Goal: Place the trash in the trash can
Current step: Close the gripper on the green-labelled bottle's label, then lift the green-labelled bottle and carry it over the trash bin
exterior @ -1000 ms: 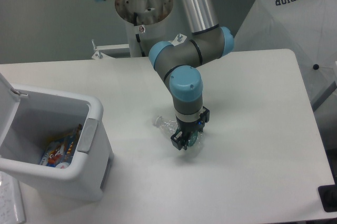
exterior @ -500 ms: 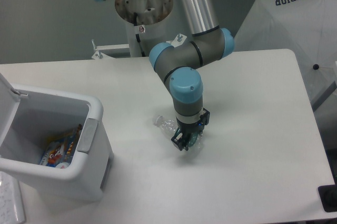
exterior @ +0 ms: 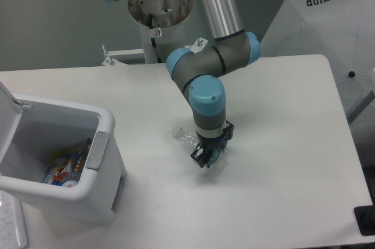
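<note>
A robot arm's claw (exterior: 205, 159) is closed around a clear plastic bottle (exterior: 196, 144) with a dark green label, low over the middle of the white table (exterior: 281, 120). The bottle, lying tilted with its neck pointing left, is not yet binned. The open white trash can (exterior: 64, 161) stands well apart at the left, colourful wrappers (exterior: 65, 167) already inside.

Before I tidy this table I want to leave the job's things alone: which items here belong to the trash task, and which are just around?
Part of the job:
- clear plastic bottle, lying on the table at the gripper
- white trash can, lid open, colourful wrapper inside

Just around:
- white umbrella printed SUPERIOR, beyond the table's right edge
- dark object at the right edge
</note>
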{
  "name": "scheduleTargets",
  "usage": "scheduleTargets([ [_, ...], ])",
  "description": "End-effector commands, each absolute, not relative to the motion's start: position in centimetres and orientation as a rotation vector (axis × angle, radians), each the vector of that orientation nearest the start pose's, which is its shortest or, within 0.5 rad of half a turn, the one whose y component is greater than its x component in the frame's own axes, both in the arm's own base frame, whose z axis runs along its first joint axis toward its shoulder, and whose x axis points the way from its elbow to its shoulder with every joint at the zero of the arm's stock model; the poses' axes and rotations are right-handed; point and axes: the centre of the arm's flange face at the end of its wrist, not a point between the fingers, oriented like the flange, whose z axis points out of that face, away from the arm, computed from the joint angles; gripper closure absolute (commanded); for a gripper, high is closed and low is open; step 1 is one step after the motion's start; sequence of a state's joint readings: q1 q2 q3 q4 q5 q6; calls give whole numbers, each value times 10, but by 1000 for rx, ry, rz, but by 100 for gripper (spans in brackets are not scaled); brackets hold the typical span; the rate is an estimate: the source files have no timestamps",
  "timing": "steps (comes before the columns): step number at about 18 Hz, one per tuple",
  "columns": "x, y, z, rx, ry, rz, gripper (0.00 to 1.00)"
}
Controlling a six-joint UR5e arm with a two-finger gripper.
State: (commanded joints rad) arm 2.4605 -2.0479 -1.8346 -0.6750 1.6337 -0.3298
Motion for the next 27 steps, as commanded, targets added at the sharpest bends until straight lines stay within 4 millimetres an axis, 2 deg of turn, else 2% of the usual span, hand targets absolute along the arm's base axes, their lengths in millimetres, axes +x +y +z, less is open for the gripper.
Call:
scheduleTargets([
  [5,-385,475,191,-2466,-1726,157,34],
  [7,-384,476,192,-2466,-1723,157,37],
  [14,-385,477,193,-2469,-1714,159,37],
  [17,-390,479,203,-2452,-1701,167,37],
  [19,-398,486,221,-2419,-1680,182,37],
  [27,-445,526,357,-2212,-1484,278,37],
])
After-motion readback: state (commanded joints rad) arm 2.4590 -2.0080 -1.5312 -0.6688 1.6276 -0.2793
